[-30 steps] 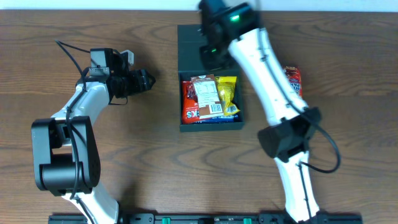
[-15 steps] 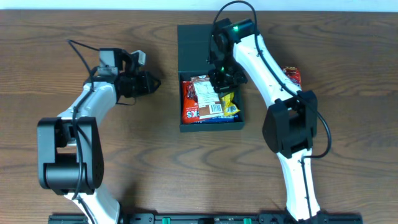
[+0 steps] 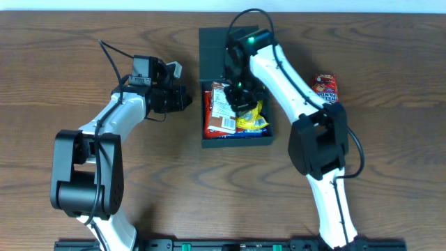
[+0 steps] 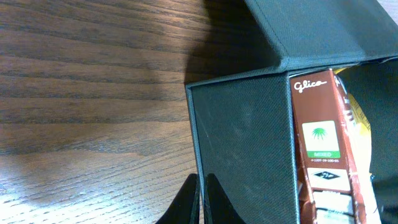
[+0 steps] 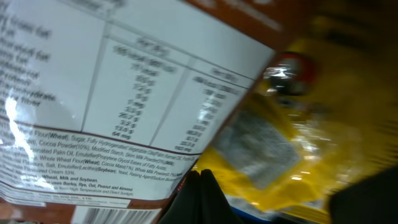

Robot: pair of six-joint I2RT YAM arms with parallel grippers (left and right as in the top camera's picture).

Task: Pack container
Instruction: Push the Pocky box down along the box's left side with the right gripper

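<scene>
The dark-teal container (image 3: 235,141) stands open at the table's middle, its flap lid (image 3: 212,49) lying back. Inside lie a brown packet with a white nutrition label (image 3: 221,104), a yellow packet (image 3: 254,120) and a red-brown one (image 3: 208,120). My right gripper (image 3: 240,96) is shut down inside the box. Its tips (image 5: 200,186) sit where the brown packet (image 5: 124,93) meets the yellow packet (image 5: 273,143). My left gripper (image 3: 188,100) is shut just left of the box. Its tips (image 4: 201,199) hover above the table beside the container's left wall (image 4: 242,143); contact is unclear.
A red snack packet (image 3: 325,86) lies on the wooden table to the right of the box, beside my right arm. The lid (image 4: 323,31) rises behind the box. Bare wood (image 4: 93,124) stretches left of the container.
My left gripper has shut and moved right toward the container's wall. The right gripper came down from over the lid into the box, and the brown packet has shifted left.
</scene>
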